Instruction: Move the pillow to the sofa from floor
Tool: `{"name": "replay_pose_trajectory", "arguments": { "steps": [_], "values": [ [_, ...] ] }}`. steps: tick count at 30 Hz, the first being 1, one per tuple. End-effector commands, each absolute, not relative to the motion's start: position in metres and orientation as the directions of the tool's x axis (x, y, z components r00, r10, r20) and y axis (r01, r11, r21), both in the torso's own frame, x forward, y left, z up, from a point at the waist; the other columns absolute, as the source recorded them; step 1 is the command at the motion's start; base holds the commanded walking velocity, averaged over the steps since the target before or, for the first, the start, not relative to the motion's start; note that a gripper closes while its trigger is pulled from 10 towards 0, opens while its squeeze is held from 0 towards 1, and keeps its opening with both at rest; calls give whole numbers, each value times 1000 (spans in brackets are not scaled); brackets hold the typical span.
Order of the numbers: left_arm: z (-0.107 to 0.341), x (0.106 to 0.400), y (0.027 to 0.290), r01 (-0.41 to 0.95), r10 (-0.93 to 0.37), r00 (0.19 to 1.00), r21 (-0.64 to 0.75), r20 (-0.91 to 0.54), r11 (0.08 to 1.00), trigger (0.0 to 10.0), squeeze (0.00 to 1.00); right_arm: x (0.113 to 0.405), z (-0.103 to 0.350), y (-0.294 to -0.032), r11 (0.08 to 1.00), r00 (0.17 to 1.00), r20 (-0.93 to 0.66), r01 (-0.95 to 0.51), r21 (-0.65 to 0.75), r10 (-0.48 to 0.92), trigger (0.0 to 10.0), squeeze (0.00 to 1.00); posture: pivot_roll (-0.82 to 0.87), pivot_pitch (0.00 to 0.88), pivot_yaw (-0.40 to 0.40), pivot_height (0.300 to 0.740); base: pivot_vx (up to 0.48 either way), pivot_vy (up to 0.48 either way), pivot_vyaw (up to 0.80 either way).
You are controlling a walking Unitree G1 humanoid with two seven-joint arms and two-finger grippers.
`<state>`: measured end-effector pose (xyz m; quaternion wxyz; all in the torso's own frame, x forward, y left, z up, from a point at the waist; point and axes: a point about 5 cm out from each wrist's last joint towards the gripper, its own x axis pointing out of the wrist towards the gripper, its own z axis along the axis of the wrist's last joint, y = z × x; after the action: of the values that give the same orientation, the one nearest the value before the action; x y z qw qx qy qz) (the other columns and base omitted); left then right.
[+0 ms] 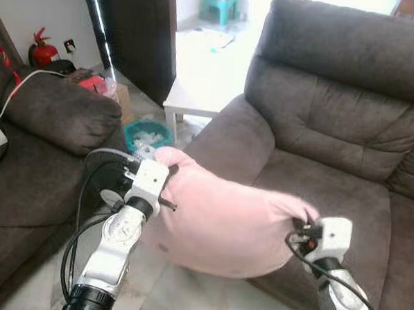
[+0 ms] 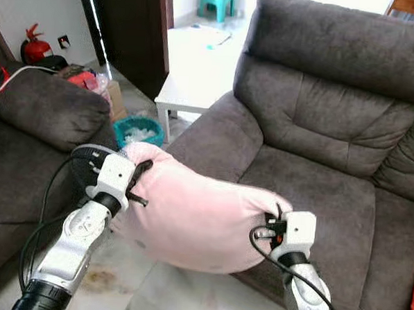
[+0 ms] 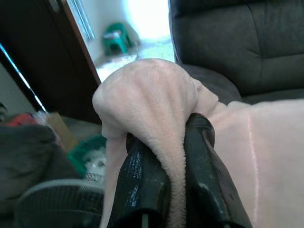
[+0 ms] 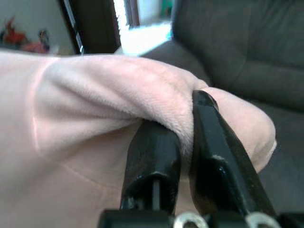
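the pink pillow [image 1: 224,222] hangs low in the frame's centre, off the floor and at the front edge of the sofa [image 1: 333,127] seat, with the left gripper [image 3: 173,156] and right gripper [image 4: 183,142] each pinching a corner fold, likely so it carries level.
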<state>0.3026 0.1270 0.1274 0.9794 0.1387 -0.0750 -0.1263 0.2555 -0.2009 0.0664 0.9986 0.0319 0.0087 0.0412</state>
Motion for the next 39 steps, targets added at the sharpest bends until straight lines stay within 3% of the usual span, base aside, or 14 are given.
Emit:
{"name": "replay_pose_trajectory", "arguments": {
  "steps": [1, 19, 33, 39],
  "values": [
    [143, 299, 125, 192, -269, 939, 322, 215, 927, 10000, 0, 259, 93, -206, 996, 992, 124, -40, 80, 30, 10000, 0, 76, 0, -4, 740, 0, 0, 0],
    [158, 298, 123, 97, -215, 923, 349, 320, 932, 10000, 0, 271, 119, -197, 995, 981, 193, -45, 91, 27, 10000, 0, 94, 0, -30, 740, 0, 0, 0],
    [155, 299, 118, 109, -229, 920, 356, 318, 928, 10000, 0, 279, 124, -193, 995, 980, 193, -63, 81, 46, 10000, 0, 79, 0, -30, 740, 0, 0, -800],
    [157, 302, 118, 114, -233, 917, 346, 325, 931, 10000, 0, 280, 124, -191, 995, 979, 198, -66, 76, 50, 10000, 0, 77, 0, -26, 740, 0, -279, -800]
  ]
}}
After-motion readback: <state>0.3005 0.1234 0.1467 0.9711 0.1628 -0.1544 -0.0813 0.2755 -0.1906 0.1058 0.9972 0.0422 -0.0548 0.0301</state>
